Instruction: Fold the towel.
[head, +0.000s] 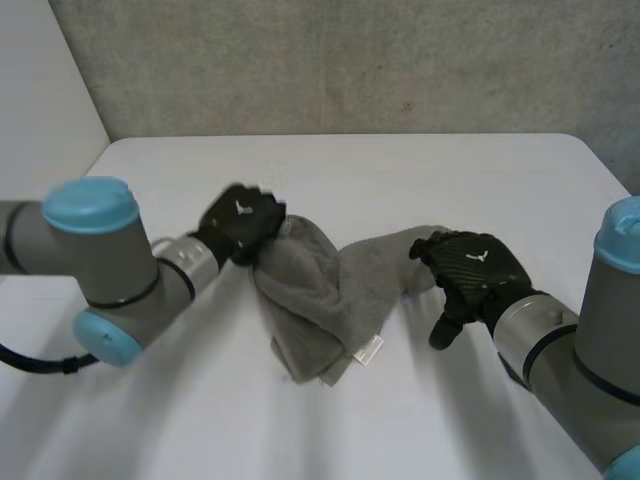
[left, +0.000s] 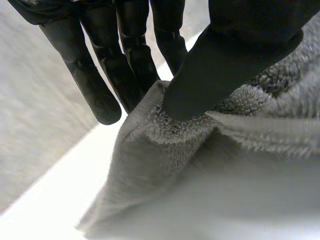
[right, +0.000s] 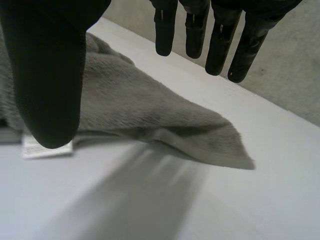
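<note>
With our black left hand (head: 240, 225) pinching a corner of the crumpled grey terry towel (head: 320, 290) at the middle of the white tabletop (head: 400, 175), we should move the spread fingers (right: 220, 45) of our black right hand (head: 470, 268) left to the towel's near edge by the tag before lifting both evenly.

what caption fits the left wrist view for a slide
Left hand pinching a bunched edge of the grey towel over the white table

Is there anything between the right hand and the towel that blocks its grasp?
Nothing visible does. The right hand is open near the towel's loose end on the table; the left hand pinches the other end.
</note>
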